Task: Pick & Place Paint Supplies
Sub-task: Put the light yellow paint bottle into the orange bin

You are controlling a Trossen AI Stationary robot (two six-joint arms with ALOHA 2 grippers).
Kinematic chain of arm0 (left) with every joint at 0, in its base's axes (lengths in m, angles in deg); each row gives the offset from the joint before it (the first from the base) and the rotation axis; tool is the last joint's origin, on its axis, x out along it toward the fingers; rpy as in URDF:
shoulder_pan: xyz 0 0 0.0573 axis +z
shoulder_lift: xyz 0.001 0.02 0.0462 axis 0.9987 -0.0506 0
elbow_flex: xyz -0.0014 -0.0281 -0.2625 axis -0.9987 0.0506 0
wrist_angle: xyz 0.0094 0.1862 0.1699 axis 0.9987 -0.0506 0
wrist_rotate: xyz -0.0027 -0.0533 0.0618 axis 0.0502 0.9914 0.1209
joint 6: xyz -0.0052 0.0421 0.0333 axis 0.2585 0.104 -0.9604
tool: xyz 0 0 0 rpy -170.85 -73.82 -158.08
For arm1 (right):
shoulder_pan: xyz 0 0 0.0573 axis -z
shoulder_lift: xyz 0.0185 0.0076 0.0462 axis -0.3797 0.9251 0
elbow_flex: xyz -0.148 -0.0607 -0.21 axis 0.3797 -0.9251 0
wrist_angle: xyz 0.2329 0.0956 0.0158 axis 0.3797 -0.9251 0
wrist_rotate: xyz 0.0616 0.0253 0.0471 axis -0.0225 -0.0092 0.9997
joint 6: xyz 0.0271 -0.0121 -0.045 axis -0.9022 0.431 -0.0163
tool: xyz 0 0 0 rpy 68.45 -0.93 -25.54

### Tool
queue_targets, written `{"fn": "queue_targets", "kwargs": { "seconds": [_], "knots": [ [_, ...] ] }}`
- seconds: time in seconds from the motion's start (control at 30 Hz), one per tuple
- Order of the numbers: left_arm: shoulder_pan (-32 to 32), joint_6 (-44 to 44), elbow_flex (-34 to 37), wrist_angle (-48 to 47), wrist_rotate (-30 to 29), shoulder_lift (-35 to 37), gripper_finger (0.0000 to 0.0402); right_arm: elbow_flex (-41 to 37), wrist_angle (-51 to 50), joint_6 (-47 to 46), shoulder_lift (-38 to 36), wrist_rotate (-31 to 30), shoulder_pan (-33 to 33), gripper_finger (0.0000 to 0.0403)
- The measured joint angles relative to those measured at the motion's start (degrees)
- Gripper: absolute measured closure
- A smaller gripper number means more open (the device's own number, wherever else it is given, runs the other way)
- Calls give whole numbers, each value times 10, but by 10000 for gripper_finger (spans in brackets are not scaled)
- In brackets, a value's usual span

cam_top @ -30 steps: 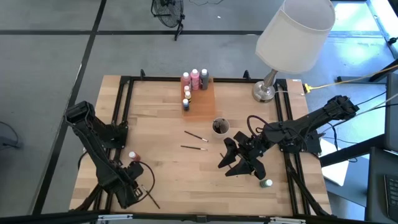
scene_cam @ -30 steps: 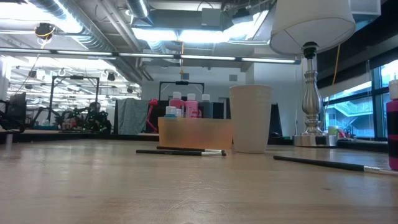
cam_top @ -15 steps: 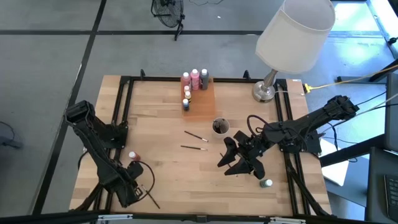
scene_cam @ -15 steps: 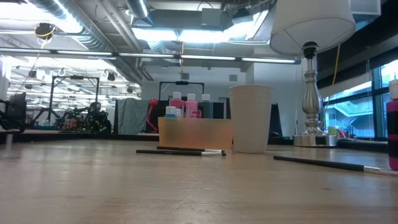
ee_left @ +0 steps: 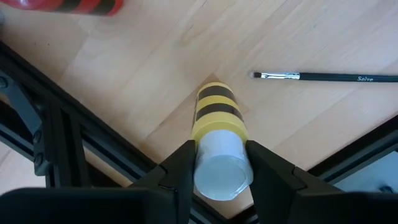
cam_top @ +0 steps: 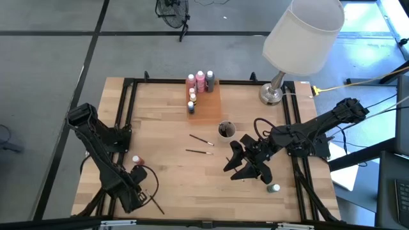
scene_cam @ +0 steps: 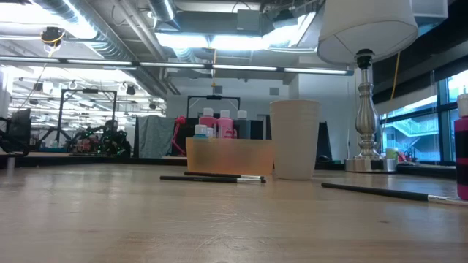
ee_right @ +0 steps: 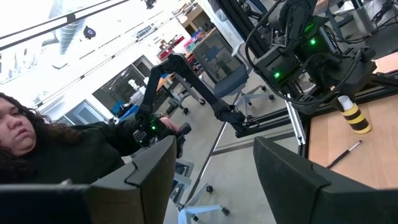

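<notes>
The left tool sat low at the near left corner of the desk, its fingers closed against both sides of a yellow bottle with dark bands and a pale cap. That bottle stood upright on the wood close to the black frame rail. A brush lay just beyond it, and a red bottle stood upright farther off.

The right tool hovered over the near right part of the desk with its fingers parted and nothing between them. A green bottle lay just beside it, nearer the desk's edge.

At the far middle, pink bottles and other small bottles stood together on the orange tray. A cup stood near the centre, with two brushes lying on the wood next to it. A lamp stood at the far right corner. A person sat in the room behind.
</notes>
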Motion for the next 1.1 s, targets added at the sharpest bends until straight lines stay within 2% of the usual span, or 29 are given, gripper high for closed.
{"fn": "queue_targets", "kwargs": {
  "seconds": [0.4,0.8,1.1],
  "knots": [
    [4,0,-49,-32,8,-1,283,0,0,1,0,5,0,183],
    [33,-28,-156,-119,23,0,284,0,17,7,0,22,0,183],
    [88,-118,-243,-187,9,1,284,0,69,15,0,99,0,183]
  ]
}}
